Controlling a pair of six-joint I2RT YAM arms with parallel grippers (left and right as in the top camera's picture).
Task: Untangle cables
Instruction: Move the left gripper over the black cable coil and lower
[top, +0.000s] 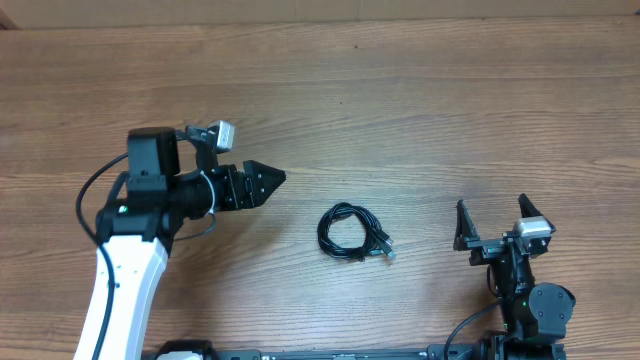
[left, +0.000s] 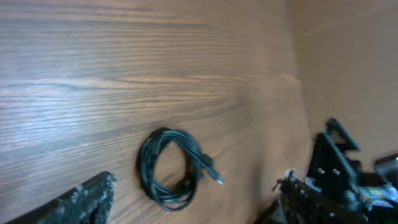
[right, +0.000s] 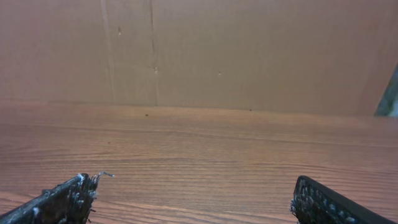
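The cables lie as one small black coil on the wooden table, with a plug sticking out at the lower right. In the left wrist view the coil rests on the table just ahead of and between my fingers, its silvery plug tip pointing right. My left gripper hovers left of the coil and points right toward it; it is open with nothing held. My right gripper stands open and empty to the right of the coil, facing the far wall.
A brown cardboard wall rises behind the table's far edge. The right arm's gripper shows at the right of the left wrist view. The left arm's white link crosses the front left corner.
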